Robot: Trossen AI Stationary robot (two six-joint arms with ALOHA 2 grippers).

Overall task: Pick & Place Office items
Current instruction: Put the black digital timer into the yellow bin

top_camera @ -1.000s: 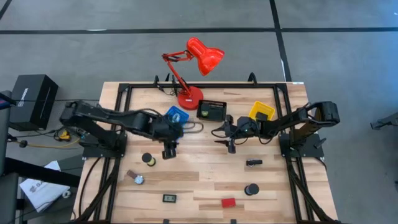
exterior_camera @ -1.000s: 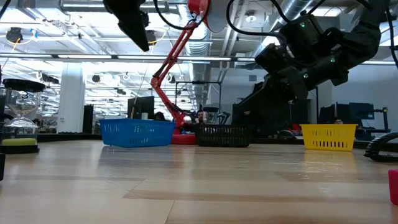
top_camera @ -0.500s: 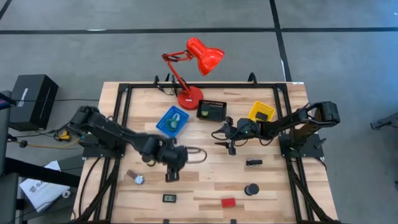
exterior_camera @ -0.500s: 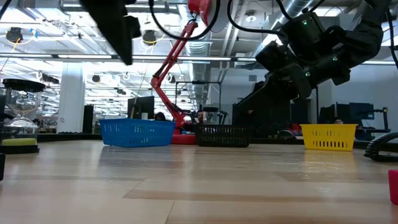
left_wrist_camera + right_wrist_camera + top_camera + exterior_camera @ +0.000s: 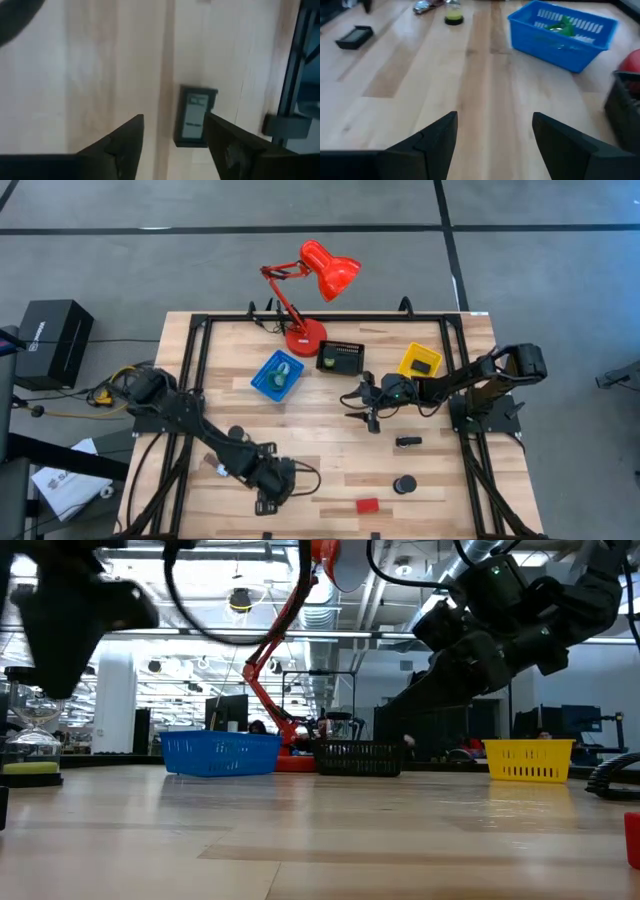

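My left gripper [image 5: 270, 502] [image 5: 175, 145] is open and hangs above the table's near edge. The tiny black gadget [image 5: 195, 122], flat on the wood with a pale display, shows just ahead of its fingers, untouched. My right gripper [image 5: 372, 416] [image 5: 495, 142] is open and empty, hovering right of the table's middle. Lying on the table are a black cylinder [image 5: 404, 483], a red block [image 5: 367, 505], a black clip [image 5: 407, 442], an hourglass and a small silver item [image 5: 222, 470].
At the far side stand the blue bin [image 5: 278, 373] [image 5: 562, 32] holding something green, the black bin [image 5: 340, 357], the yellow bin [image 5: 420, 361] and the red desk lamp [image 5: 310, 290]. A dark metal frame [image 5: 190, 380] runs along the table's sides. Bare wood lies between the two grippers.
My left gripper has swept from beside the blue bin toward the table's near edge and now hangs over the tiny black gadget, hiding it in the high view. The right arm has kept still.
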